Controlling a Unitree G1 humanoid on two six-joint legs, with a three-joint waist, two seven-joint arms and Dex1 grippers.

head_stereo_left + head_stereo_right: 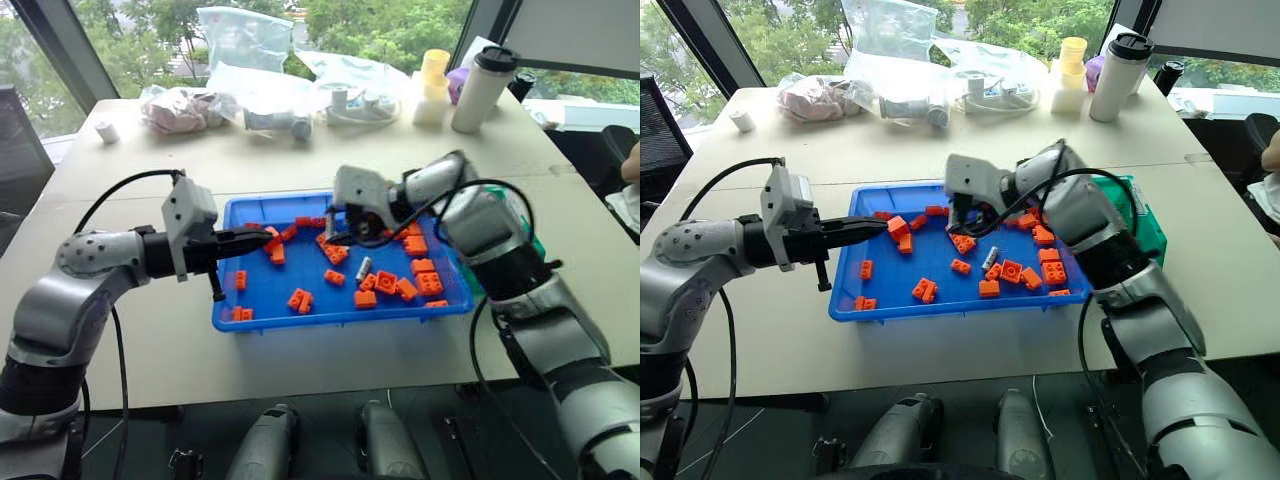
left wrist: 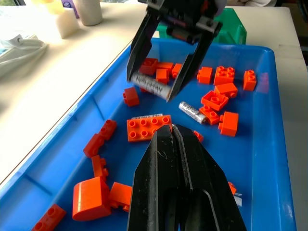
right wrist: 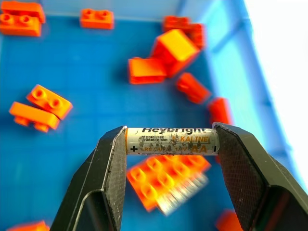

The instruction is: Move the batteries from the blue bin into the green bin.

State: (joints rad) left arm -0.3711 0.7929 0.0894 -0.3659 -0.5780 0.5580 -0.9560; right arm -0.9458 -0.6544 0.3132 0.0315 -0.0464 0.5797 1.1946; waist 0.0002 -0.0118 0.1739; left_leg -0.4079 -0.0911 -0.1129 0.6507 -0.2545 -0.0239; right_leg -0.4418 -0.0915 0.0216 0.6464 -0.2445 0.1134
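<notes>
Silver-grey cylindrical battery (image 3: 172,141) clamped end-to-end in right gripper (image 2: 156,90) above wide blue plastic tray (image 1: 262,305); left gripper (image 2: 177,139) apparently closed, empty.

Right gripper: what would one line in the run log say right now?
right gripper: shut on battery, held end to end above blue bin | left gripper: shut, holding nothing | green bin: not yet reached
</notes>
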